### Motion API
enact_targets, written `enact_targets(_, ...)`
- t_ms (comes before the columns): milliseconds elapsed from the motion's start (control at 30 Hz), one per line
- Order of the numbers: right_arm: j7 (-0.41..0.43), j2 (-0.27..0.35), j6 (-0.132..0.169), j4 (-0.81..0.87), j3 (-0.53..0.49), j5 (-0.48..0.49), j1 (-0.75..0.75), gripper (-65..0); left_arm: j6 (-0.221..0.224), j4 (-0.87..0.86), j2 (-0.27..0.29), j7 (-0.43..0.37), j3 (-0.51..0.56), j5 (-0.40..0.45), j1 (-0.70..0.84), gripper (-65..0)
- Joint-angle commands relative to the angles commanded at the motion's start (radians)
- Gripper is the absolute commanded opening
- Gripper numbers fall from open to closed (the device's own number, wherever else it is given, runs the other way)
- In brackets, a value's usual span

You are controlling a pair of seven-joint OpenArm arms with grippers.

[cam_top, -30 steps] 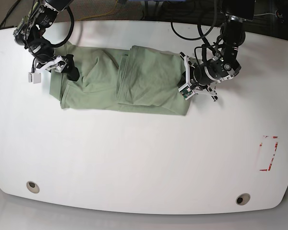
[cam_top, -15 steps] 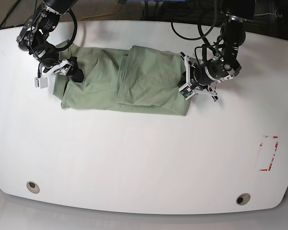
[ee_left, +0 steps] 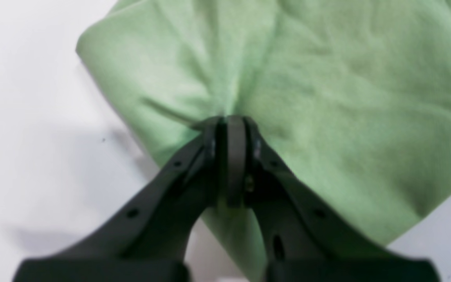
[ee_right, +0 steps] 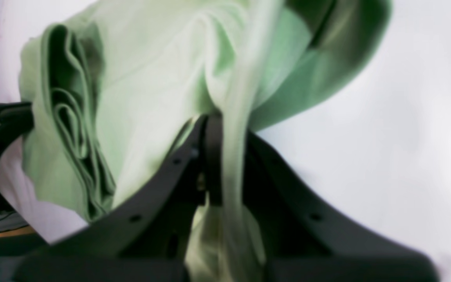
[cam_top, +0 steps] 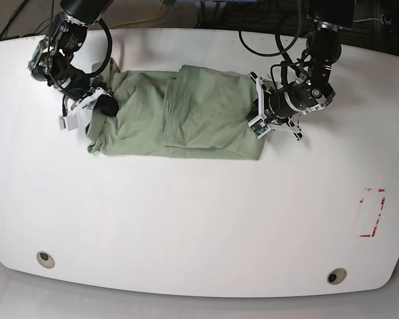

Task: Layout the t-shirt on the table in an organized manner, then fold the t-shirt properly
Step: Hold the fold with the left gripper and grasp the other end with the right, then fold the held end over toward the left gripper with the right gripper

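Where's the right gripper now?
In the base view, the right gripper is at upper left, on the t-shirt's left end, across from the left gripper.

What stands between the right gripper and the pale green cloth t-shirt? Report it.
Nothing visible: the right gripper already has a raised fold of the pale green cloth t-shirt between its fingers, above the smooth white tabletop.

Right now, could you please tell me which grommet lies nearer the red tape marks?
The right-hand grommet in the base view, below the red tape marks.
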Motion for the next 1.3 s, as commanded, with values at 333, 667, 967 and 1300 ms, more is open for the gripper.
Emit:
enact_targets(333, -0.081, -0.051, -0.074, 0.238, -0.002, 0.002, -0.003, -65.0, 0.0, 0.0, 0.002, 0.002, 0.0, 0.002, 0.0, -62.4)
enact_targets(667, -0.095, -0.12, -0.074, 0.347, -0.186, 0.003, -0.017, -65.0, 0.0, 0.0, 0.003, 0.003, 0.003, 0.003, 0.0, -62.4)
enact_targets(967, -0.094, -0.198, -0.081, 0.345, -0.345, 0.0, -0.009, -65.0, 0.0, -0.002, 0.005, 0.005, 0.002, 0.003, 0.0, -62.4)
enact_targets(1300, -0.084, -0.255, -0.077, 0.336, -0.519, -0.078, -0.008, -65.0, 0.0, -0.002, 0.005, 0.005, 0.0, 0.002, 0.002, -62.4)
